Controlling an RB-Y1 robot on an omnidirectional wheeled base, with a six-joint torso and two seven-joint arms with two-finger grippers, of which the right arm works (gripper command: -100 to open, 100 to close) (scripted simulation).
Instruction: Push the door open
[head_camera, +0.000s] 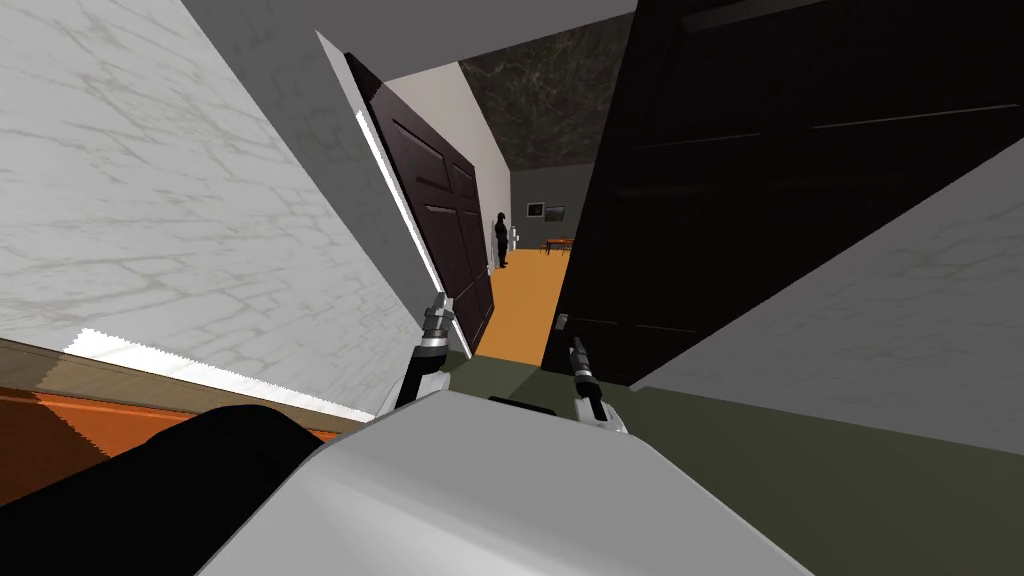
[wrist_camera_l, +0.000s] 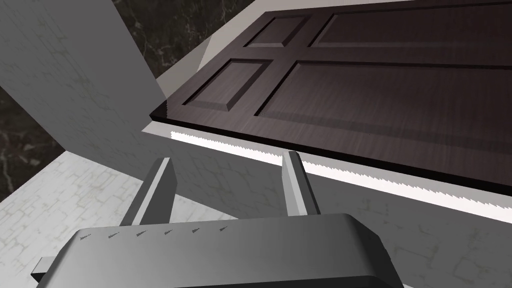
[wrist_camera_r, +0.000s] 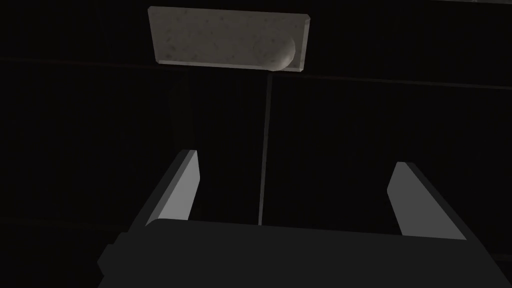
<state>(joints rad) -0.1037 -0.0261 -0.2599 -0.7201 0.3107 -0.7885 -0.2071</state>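
Door (wrist_camera_r: 350, 125) stands dark before right gripper (wrist_camera_r: 295, 161), fingers wide; left gripper (wrist_camera_l: 228, 159) open narrower

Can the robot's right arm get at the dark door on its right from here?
Probably yes. The right gripper, fingers open, faces the dark door with nothing between them, and seems close. The door's grey handle plate sits just ahead of it.
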